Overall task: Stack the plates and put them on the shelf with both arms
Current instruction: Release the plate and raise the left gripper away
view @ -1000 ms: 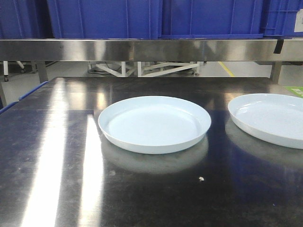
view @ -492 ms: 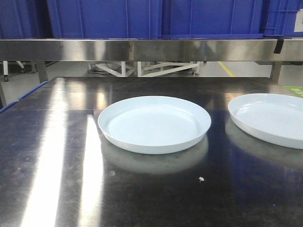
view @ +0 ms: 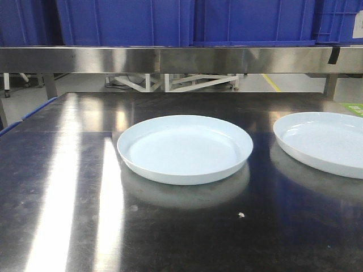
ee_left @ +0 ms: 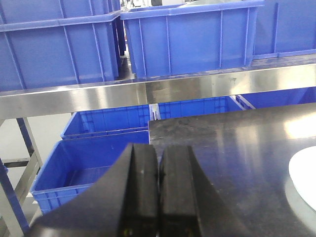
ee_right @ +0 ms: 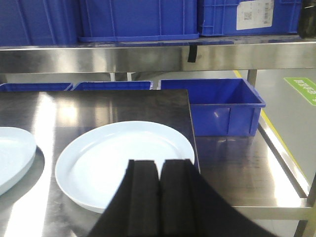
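Black fingers of left gripper being held pressed together, nothing gripped; gripper being positioned near left edge of dark glossy steel tabletop. Right gripper fingers likewise being held together, empty, near rim of pale bluish-white round shallow plate at table's right end. Second identical plate being supported at table centre, apart from first. Both lying flat, unstacked, below stainless steel shelf carrying blue plastic crates.

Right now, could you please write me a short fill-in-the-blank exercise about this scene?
One plate lies on the table; the second plate lies to its ___. The bins are ___. The left fingers and right fingers are both ___, gripping nothing. Missing words: right; blue; shut.
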